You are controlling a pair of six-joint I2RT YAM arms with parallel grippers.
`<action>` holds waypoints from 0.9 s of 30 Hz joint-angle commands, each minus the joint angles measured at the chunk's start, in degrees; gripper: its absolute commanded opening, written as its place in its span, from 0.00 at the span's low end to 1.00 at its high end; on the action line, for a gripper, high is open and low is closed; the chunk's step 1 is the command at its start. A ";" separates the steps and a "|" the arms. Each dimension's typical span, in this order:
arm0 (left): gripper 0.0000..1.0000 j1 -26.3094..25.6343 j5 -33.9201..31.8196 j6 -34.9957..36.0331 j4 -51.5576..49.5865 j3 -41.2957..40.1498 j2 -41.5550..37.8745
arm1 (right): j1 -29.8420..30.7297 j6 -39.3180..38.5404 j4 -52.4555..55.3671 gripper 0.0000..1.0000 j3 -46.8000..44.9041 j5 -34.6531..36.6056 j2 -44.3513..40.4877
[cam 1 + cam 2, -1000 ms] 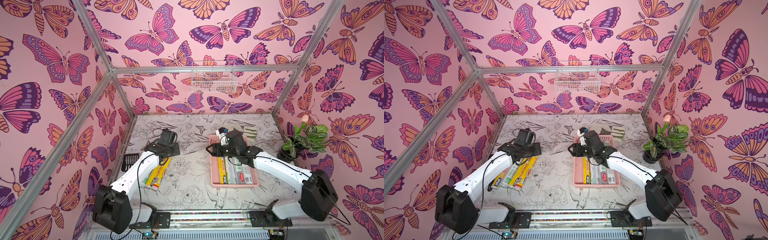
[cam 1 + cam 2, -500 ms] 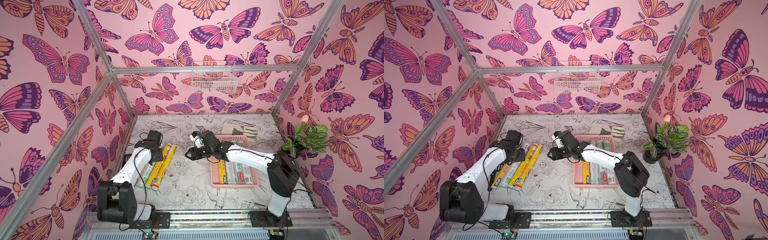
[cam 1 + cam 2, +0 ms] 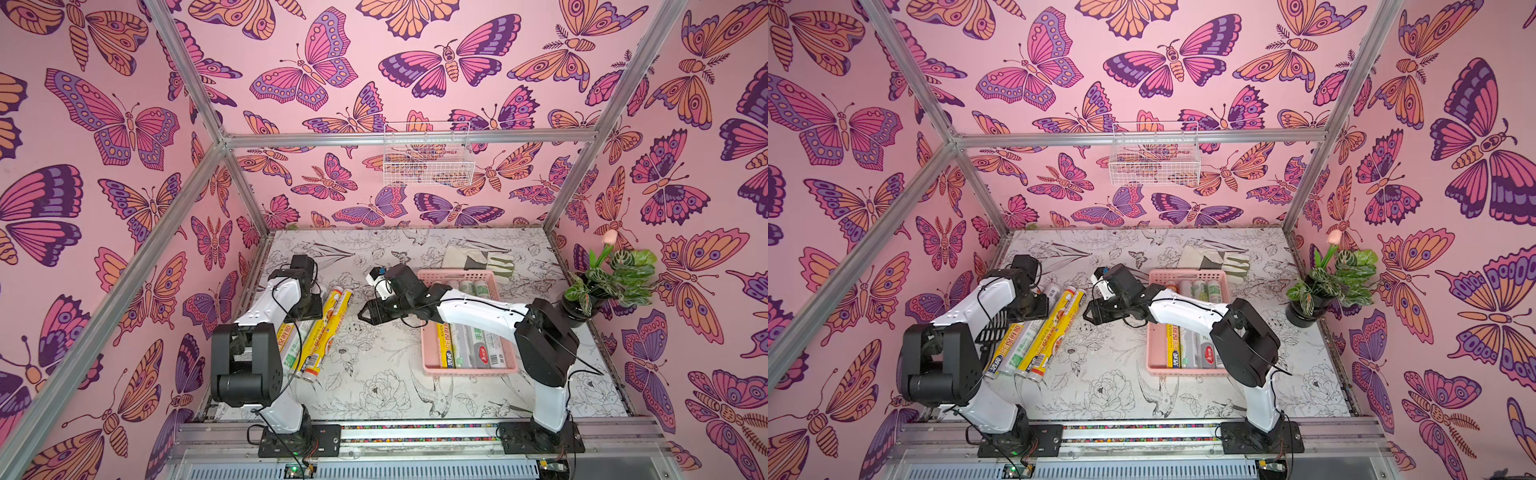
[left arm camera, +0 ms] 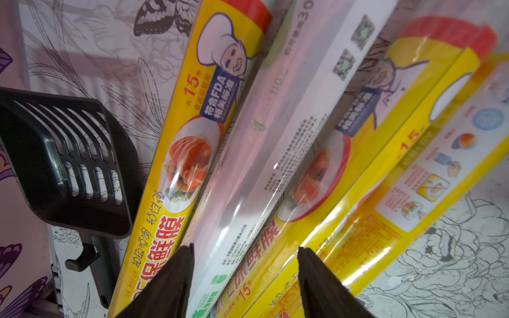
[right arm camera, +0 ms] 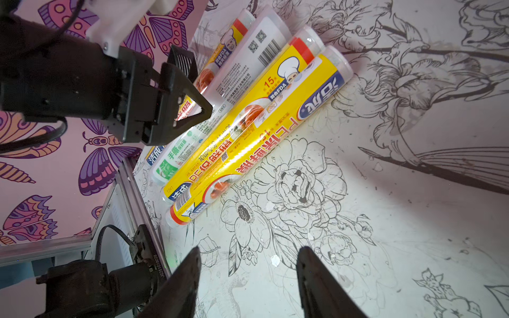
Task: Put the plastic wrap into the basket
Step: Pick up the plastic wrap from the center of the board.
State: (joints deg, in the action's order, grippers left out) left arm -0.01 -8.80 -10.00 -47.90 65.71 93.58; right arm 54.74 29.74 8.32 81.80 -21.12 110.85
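Observation:
Several plastic wrap rolls (image 3: 324, 332) (image 3: 1038, 336), yellow and whitish, lie side by side on the table's left. My left gripper (image 3: 311, 305) (image 3: 1037, 307) hovers low over their far half. In the left wrist view it (image 4: 245, 249) is open, its fingertips straddling a whitish roll (image 4: 261, 151) and a yellow one. The right gripper (image 3: 365, 316) (image 3: 1089, 318) (image 5: 248, 253) is open and empty over bare table, just right of the rolls (image 5: 248, 124). The pink basket (image 3: 469, 371) (image 3: 1183, 371) at centre right holds several more rolls (image 3: 469, 345).
A black slotted scoop (image 4: 68, 165) (image 3: 988, 332) lies against the left wall beside the rolls. Folded gloves (image 3: 478, 259) sit behind the basket, and a potted plant (image 3: 602, 282) stands at the right edge. A white wire basket (image 3: 428, 162) hangs on the back wall.
My right gripper has left the basket and swung left across the table toward the loose rolls. The left arm has folded back, its gripper moving left and down to low over the rolls' far half.

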 commanded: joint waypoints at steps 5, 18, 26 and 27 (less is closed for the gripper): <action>0.62 0.48 -1.61 0.24 -1.41 2.33 4.48 | 0.19 -0.90 1.26 0.59 -0.13 -0.09 -1.70; 0.59 0.41 -1.57 -0.04 -0.44 3.37 9.77 | 0.19 -2.33 2.68 0.59 -0.04 0.09 -2.36; 0.63 0.10 3.70 -0.46 -0.49 3.72 10.59 | 0.10 -2.30 2.38 0.60 0.09 -0.23 -1.96; 0.63 0.14 4.48 -0.60 -0.44 3.80 10.72 | 0.10 -2.24 2.32 0.60 0.09 -0.21 -1.92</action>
State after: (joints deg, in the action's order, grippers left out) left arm 0.27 -10.50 -9.93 -47.88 69.43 102.39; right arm 54.74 28.42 10.15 81.80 -21.10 110.41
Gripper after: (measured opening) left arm 0.630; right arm 0.596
